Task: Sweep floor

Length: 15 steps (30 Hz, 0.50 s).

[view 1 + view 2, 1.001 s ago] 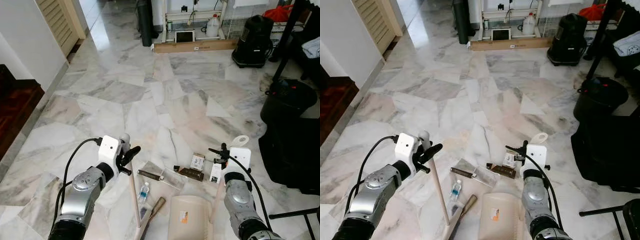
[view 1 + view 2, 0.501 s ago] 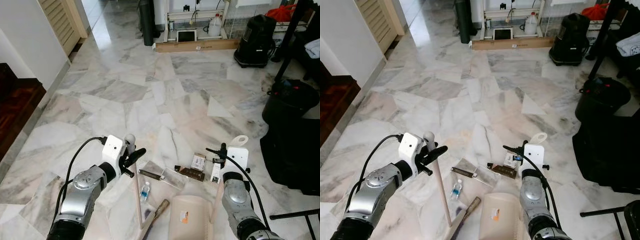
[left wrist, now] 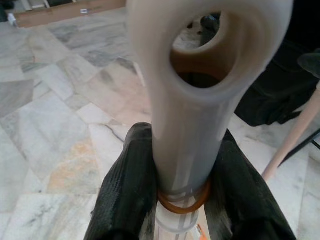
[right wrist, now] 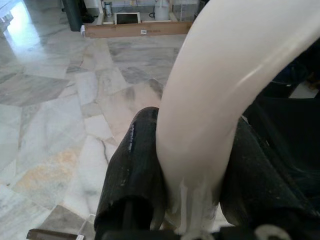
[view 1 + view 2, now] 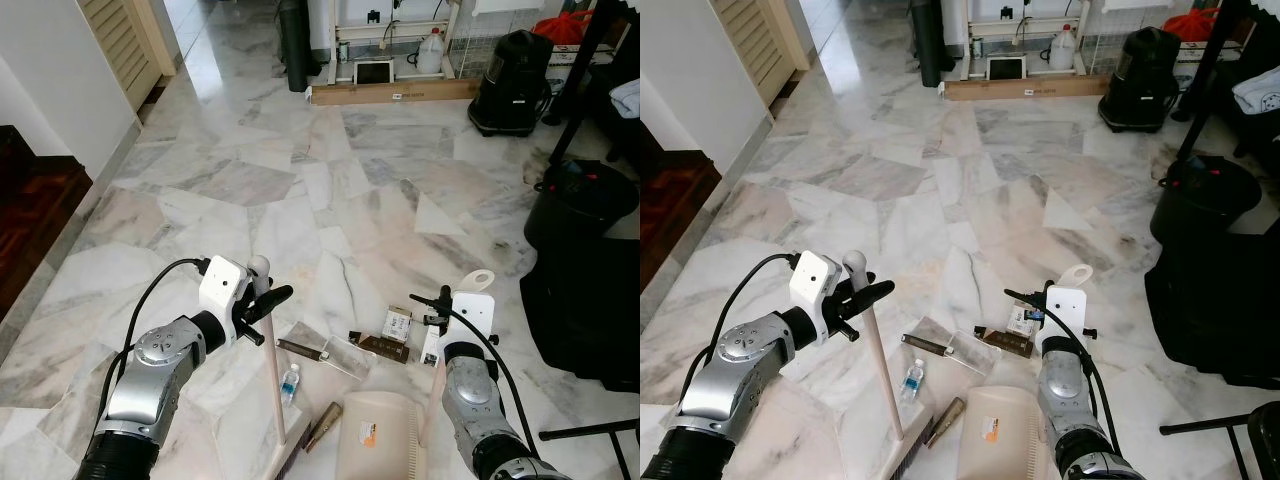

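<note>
My left gripper [image 5: 262, 305] is shut on the top of a pale broom handle [image 5: 274, 390], which slants down to the floor near me. The left wrist view has both black fingers [image 3: 127, 190] clamped on the handle's holed end [image 3: 200, 75]. My right gripper [image 5: 433, 300] is shut on the cream dustpan handle [image 4: 215, 100]; its cream dustpan [image 5: 378, 437] lies on the marble floor between my arms. Litter lies in front of the pan: a small water bottle [image 5: 289, 383], a clear wrapper [image 5: 345, 355], a brown wrapper [image 5: 378, 345], a small box [image 5: 396, 324] and a brown stub [image 5: 322, 427].
A black bin [image 5: 575, 200] and a black bag [image 5: 585, 310] stand close on the right. Along the far wall stand a black vacuum [image 5: 510, 70] and a long cardboard box [image 5: 390, 92]. A dark wooden step [image 5: 30, 210] lies at the left.
My left gripper has shifted slightly up with the broom handle, and the brown stub now lies a little nearer the dustpan. The right arm has hardly moved.
</note>
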Available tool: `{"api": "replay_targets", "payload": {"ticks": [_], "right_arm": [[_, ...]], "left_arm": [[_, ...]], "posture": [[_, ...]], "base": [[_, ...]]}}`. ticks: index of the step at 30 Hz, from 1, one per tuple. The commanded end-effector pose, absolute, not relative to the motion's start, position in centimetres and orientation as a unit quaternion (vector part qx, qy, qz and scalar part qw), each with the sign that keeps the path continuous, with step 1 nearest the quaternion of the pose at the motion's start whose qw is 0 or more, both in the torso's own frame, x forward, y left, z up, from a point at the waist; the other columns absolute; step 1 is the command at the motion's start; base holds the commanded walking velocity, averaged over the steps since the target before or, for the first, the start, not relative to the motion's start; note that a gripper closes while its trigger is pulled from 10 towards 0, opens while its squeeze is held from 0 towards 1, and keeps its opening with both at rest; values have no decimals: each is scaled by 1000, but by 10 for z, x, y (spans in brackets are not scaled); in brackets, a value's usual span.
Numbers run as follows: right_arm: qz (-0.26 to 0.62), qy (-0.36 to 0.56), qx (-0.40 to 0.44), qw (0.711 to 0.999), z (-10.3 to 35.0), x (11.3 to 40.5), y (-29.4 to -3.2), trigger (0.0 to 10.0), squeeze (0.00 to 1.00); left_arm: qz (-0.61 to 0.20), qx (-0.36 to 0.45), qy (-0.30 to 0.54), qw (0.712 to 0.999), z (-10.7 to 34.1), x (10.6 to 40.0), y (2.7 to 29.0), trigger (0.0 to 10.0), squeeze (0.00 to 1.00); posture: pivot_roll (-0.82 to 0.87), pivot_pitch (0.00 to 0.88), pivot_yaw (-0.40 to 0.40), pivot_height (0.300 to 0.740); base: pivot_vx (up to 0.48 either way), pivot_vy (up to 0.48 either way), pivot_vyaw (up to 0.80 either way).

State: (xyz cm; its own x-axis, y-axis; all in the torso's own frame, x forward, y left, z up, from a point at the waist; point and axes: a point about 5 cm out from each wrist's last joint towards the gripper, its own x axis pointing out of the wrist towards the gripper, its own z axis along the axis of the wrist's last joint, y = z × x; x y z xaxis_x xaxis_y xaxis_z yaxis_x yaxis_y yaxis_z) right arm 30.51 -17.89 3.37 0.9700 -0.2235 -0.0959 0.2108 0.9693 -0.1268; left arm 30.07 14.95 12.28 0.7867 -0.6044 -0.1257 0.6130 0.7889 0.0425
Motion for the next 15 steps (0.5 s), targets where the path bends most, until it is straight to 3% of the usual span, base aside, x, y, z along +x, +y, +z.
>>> {"api": "replay_targets", "payload": {"ticks": [1, 15], "right_arm": [[-115, 164, -51, 978, -6, 277, -176, 10000, 0], [-118, 164, -58, 978, -10, 270, -183, 10000, 0]], "left_arm": [[-307, 36, 50, 950, 123, 303, 152, 10000, 0], [-261, 51, 3, 964, 121, 314, 133, 10000, 0]], "posture": [[154, 100, 104, 740], [114, 118, 101, 740]], "base": [[0, 0, 0], [0, 0, 0]]}}
